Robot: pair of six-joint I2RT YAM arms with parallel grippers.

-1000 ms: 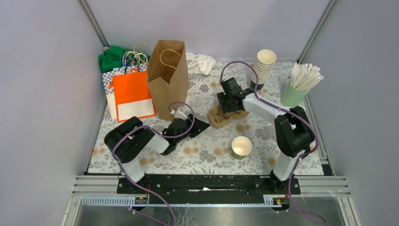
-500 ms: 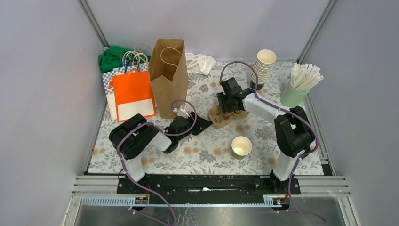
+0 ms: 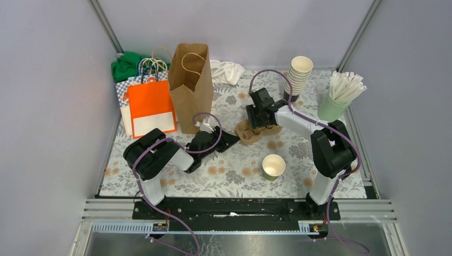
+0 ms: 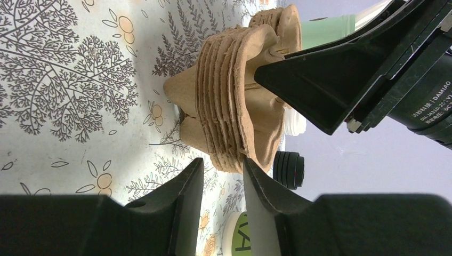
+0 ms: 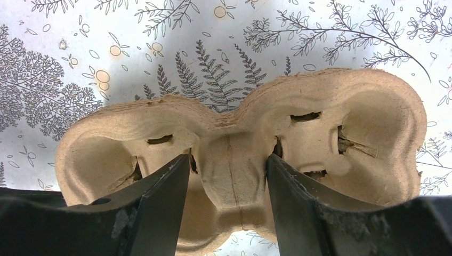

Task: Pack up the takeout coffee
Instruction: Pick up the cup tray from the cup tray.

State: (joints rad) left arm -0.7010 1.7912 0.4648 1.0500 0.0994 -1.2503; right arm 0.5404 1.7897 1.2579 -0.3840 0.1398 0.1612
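Right gripper [image 5: 228, 173]: jaws set into the two wells of the top tray and astride its centre ridge, bearing down on the stack of brown moulded-pulp cup carriers [image 5: 240, 128]. The stack sits mid-table on the floral-patterned table cover [image 3: 234, 173].

Left gripper [image 4: 223, 169]: jaws narrowly apart, nothing clamped. The near edge of the carrier stack sits just at the tips, slightly into the gap. The arm lies low, reaching in from the left.

Dark-green paper cup with white inside [image 3: 273, 167]: upright, uncovered, on the table nearer the arm bases than the carriers and well apart from both grippers.

Stack of round black plastic lids [image 4: 289, 169]: beyond the carriers, at the right side of the table.

Tall brown paper bag [image 3: 191, 88]: standing open, far left of the carriers.
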